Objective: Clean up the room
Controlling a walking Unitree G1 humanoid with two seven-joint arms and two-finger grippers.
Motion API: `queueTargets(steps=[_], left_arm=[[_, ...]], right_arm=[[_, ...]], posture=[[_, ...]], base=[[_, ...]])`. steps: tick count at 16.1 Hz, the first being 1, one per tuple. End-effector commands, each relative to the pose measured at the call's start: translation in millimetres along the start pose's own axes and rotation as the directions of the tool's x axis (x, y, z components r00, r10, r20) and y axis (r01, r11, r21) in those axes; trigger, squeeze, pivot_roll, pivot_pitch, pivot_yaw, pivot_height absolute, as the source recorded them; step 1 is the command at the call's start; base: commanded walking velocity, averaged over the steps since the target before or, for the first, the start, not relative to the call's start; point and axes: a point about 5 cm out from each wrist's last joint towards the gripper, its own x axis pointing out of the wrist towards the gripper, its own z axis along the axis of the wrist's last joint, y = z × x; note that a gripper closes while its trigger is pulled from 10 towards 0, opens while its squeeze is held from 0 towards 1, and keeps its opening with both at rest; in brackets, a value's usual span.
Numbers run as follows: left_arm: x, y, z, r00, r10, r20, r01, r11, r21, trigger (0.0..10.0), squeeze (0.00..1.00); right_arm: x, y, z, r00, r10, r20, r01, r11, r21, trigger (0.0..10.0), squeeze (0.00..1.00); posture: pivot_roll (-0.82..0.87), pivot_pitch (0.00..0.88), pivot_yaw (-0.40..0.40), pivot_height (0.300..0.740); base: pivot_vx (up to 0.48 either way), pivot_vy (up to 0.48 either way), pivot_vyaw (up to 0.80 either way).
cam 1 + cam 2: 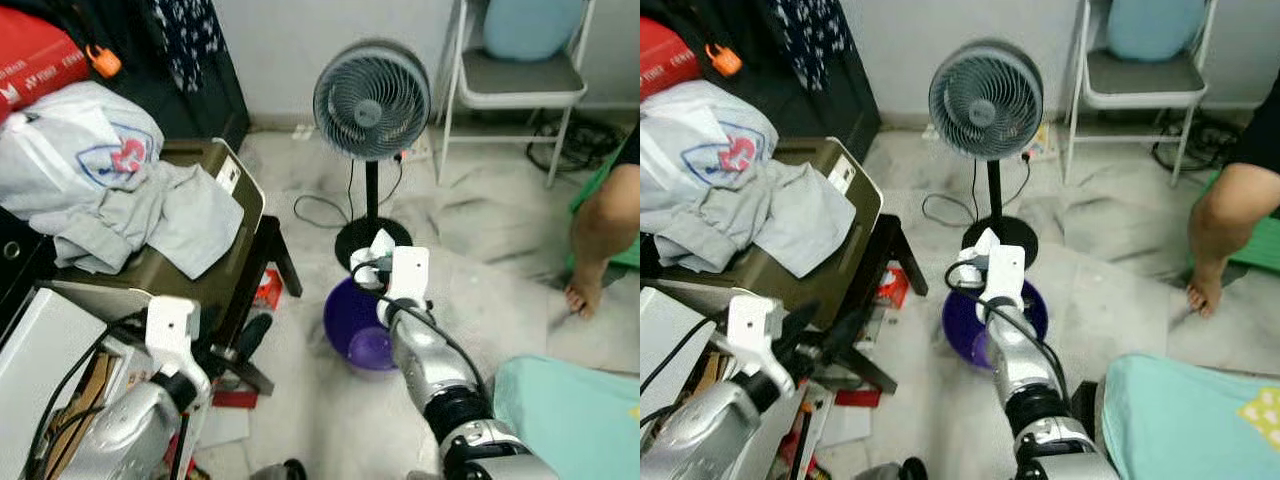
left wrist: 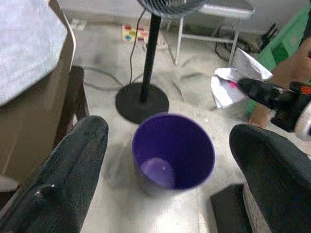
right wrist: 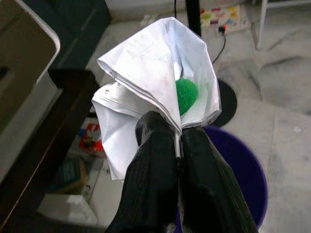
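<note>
From the head views, the right pincer [image 1: 378, 262] was raised above the purple bin [image 1: 352, 318], which stood on the floor just in front of the round base of the standing fan [image 1: 371, 100]. A piece of crumpled white paper [image 1: 380, 245] stuck out past the pincer's end, over the far rim of the bin. The left arm was low at the left side, and its pincer [image 1: 825, 335] pointed toward the dark legs of a brown surface [image 1: 225, 270] that carried a heap of grey clothes [image 1: 150, 220] and a white bag [image 1: 75, 140]. A folding chair [image 1: 515, 80] stood at the back, and a person's bare leg [image 1: 600, 235] came in at the right edge.

The left wrist view looked down into the bin [image 2: 172, 150], and its inside looked bare with a pale bottom. The two black fingers [image 2: 73, 174] of the left pincer stood wide apart with nothing between them. Beside the bin, the paper [image 2: 233, 80] was held by the other pincer.

The right wrist view gave the closest look: the two fingers [image 3: 155, 174] were pressed together on the edge of the white paper [image 3: 146, 77]. Inside the folds a small green round thing [image 3: 186, 94] was visible. The rim of the bin [image 3: 243, 165] lay below.
</note>
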Motion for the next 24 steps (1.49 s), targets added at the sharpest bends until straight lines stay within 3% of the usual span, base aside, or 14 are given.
queueTargets(steps=[1, 5, 10, 14, 17, 21, 24], left_arm=[[-6.7, 5.8, 2, 1.000, 0.029, -0.012, -0.029, 1.000, 0.013, 10.0, 0.00], [-23.0, 7.2, 2, 0.998, 0.044, -0.047, -0.043, 0.999, 0.018, 10.0, 0.00], [-33.8, 7.5, 3, 0.996, 0.038, -0.086, -0.036, 0.999, 0.025, 10.0, 0.00], [-39.4, 7.8, 3, 0.993, 0.036, -0.112, -0.033, 0.999, 0.028, 10.0, 0.00], [-43.3, 6.5, 3, 0.991, 0.033, -0.129, -0.030, 0.999, 0.024, 10.0, 0.00], [-48.5, 6.3, 4, 0.989, 0.039, -0.141, -0.036, 0.999, 0.025, 10.0, 0.00], [-48.2, 6.6, 5, 0.988, 0.038, -0.149, -0.034, 0.999, 0.026, 10.0, 0.00]], right_arm=[[0.5, 8.4, -1, 1.000, 0.006, -0.004, -0.006, 1.000, -0.005, 10.0, 0.00], [3.5, 13.7, -2, 1.000, -0.007, -0.011, 0.007, 1.000, -0.019, 10.0, 0.00], [11.0, 23.3, 14, 1.000, 0.005, 0.020, -0.004, 0.999, -0.037, 10.0, 0.00], [16.0, 19.2, 22, 1.000, -0.022, 0.018, 0.023, 0.999, -0.035, 10.0, 0.00], [11.9, 19.5, 4, 0.997, -0.040, -0.071, 0.041, 0.999, 0.008, 10.0, 0.00], [1.5, 25.8, -23, 0.986, -0.050, -0.157, 0.051, 0.999, 0.001, 10.0, 0.00], [-4.3, 16.1, -39, 0.968, -0.105, -0.226, 0.105, 0.994, -0.013, 10.0, 0.00]], posture=[[-0.06, 0.223, 0.168, 0.740], [-0.02, 0.262, 0.195, 0.740], [0.01, 0.281, 0.208, 0.740], [0.02, 0.306, 0.221, 0.740], [0.03, 0.323, 0.224, 0.740], [0.05, 0.335, 0.231, 0.740], [0.05, 0.336, 0.236, 0.740]], base=[[0.000, 0.000, 0.00], [0.000, 0.000, 0.00], [0.000, 0.000, 0.00], [0.000, 0.000, 0.00], [0.000, 0.000, 0.00], [0.000, 0.000, 0.00], [0.000, 0.000, 0.00]])
